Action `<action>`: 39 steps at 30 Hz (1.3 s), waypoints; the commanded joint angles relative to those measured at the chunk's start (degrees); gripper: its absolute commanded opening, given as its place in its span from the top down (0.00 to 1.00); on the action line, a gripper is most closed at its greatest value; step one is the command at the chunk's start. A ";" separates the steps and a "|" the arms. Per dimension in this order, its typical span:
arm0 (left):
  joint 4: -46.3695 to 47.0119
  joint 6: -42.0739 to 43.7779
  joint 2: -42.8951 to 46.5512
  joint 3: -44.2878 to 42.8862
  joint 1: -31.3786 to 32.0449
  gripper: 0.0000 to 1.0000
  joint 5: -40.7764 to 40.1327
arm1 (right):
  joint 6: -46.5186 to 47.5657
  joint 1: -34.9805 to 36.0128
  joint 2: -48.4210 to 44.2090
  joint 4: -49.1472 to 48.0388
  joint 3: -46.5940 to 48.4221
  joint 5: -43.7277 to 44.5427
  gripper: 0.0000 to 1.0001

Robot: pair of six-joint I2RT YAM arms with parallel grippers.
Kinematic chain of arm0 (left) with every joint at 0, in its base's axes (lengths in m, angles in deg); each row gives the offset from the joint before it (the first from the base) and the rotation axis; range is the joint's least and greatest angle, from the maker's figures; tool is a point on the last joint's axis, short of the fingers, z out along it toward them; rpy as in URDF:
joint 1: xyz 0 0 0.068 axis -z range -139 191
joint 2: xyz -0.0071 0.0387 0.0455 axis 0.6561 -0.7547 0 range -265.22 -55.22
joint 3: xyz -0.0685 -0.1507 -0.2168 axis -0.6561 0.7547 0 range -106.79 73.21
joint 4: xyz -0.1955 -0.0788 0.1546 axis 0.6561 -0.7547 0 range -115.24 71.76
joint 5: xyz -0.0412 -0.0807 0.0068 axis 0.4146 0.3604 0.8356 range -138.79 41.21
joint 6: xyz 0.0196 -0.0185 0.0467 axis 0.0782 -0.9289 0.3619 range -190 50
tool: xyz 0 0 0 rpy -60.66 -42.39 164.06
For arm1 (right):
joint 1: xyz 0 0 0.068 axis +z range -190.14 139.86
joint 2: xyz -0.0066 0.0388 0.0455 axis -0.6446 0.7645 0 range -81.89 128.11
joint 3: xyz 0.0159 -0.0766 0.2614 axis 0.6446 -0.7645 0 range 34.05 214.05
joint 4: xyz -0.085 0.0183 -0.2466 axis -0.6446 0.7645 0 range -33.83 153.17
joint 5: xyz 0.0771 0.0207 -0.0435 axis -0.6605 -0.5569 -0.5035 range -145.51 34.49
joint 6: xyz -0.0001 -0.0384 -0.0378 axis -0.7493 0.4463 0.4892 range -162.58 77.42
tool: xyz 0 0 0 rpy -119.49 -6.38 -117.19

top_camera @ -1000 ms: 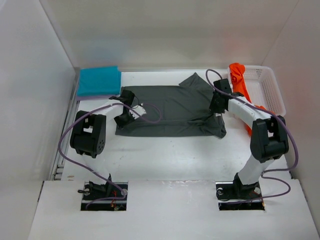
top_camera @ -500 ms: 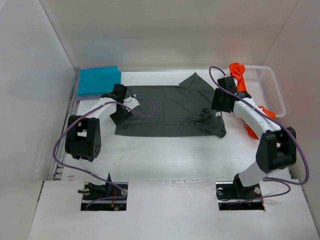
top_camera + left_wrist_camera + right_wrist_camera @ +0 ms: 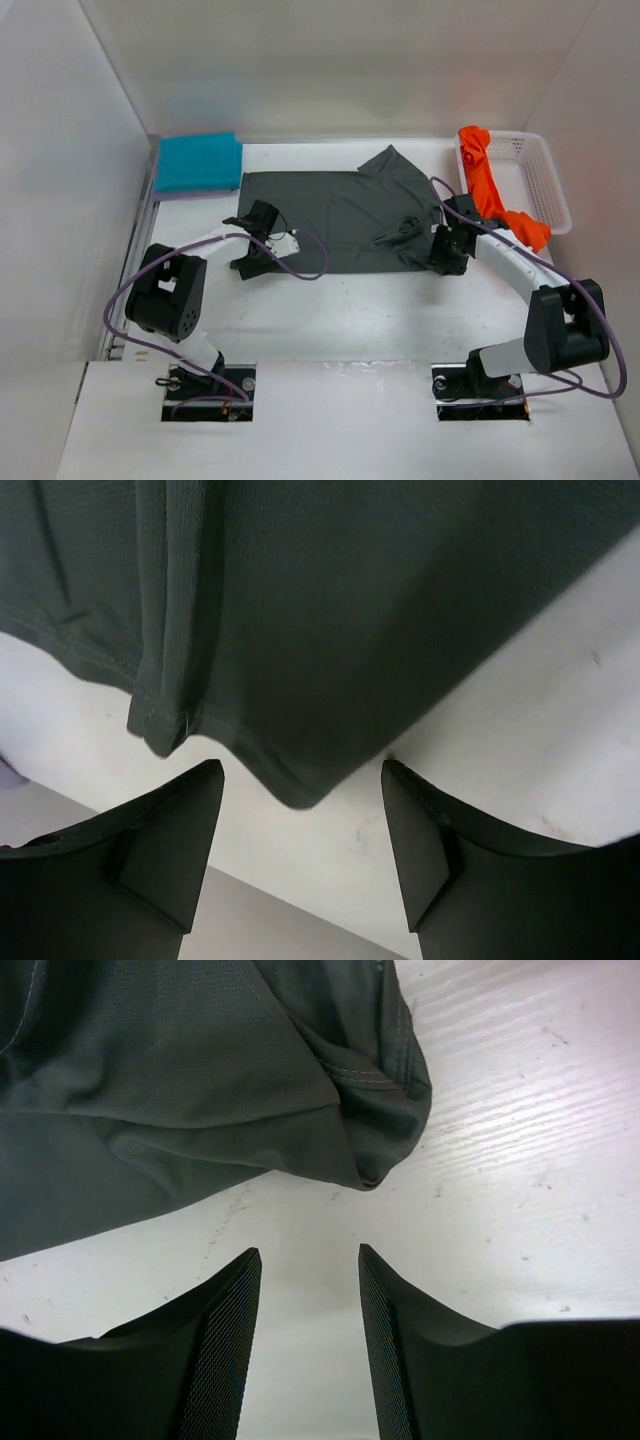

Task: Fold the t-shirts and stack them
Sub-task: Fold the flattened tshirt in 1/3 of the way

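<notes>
A dark grey t-shirt (image 3: 340, 210) lies spread flat mid-table, with a sleeve bunched at its right side. My left gripper (image 3: 254, 252) is open at the shirt's near left corner (image 3: 300, 790); that corner pokes just between the fingertips, ungripped. My right gripper (image 3: 446, 256) is open at the near right corner (image 3: 375, 1165), which lies just ahead of the fingertips. A folded teal t-shirt (image 3: 198, 160) sits at the back left on a thin lavender edge (image 3: 175, 193). An orange t-shirt (image 3: 487, 185) hangs over the basket's left rim.
The white mesh basket (image 3: 540, 180) stands at the back right against the right wall. White walls close in the table on the left, back and right. Purple cables loop from both arms over the table in front of the shirt.
Both grippers have opened and let go of the grey shirt. The right one has moved from the shirt's side down toward me, to its near right corner.
</notes>
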 commanded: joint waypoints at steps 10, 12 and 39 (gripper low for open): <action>6.50 -1.53 -5.49 -0.20 -0.21 0.50 -1.20 | 0.62 -2.63 6.89 -6.28 0.66 -0.77 0.48; 6.50 -1.88 -5.84 -0.12 -0.12 0.56 -1.20 | 0.89 -2.63 7.94 -6.54 1.01 -1.21 0.49; 7.20 -1.09 -5.67 2.96 -0.82 0.79 -2.95 | 5.72 -8.61 7.00 -3.38 5.59 1.51 0.55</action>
